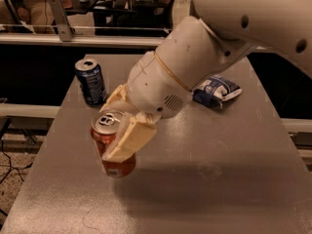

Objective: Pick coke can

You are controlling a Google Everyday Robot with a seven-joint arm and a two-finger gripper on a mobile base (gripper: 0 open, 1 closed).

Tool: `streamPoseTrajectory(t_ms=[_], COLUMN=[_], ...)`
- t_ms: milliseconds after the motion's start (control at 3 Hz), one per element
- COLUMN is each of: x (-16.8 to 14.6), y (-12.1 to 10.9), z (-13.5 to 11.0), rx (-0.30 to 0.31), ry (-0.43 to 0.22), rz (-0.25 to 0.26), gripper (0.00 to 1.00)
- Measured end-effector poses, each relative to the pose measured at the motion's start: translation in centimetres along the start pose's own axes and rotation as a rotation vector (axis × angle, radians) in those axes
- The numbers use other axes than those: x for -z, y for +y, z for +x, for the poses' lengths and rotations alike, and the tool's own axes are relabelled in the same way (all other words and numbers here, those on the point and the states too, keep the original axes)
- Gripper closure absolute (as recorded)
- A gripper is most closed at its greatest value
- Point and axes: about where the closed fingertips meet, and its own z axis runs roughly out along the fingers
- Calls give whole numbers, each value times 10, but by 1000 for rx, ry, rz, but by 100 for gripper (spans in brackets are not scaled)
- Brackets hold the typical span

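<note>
in the one camera view you see the gripper (pixel 113 140) at the left front part of the grey table (pixel 234 179), and its two tan fingers (pixel 130 139) are squeezed on the coke can (pixel 119 167), one finger across the front side and the other behind it. the red can is in that grip, tipped a bit, with its silver top leaning toward the left, and it looks like its bottom is just off the table, though you cannot be fully sure. a dark blue can (pixel 90 81) stands upright just behind the gripper, near the back left edge. a blue and white packet (pixel 217 90) lies well apart on the right, partly hidden by the big white arm (pixel 195 67). now think about what could go wrong. the can is smooth and tipped, so it could slip down or twist out if you lift fast. if you squeeze too hard, the thin metal could dent. if you swing back or left, the arm could bump the blue can and knock it off the edge. go up slow and straight.
</note>
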Motion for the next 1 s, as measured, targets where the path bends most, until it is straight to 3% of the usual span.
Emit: streamPoseTrajectory(t_ms=[667, 1000], x=[54, 54], y=[7, 7], z=[-57, -57], rx=[85, 85], ry=[-45, -45], rz=[2, 2], gripper=[100, 100])
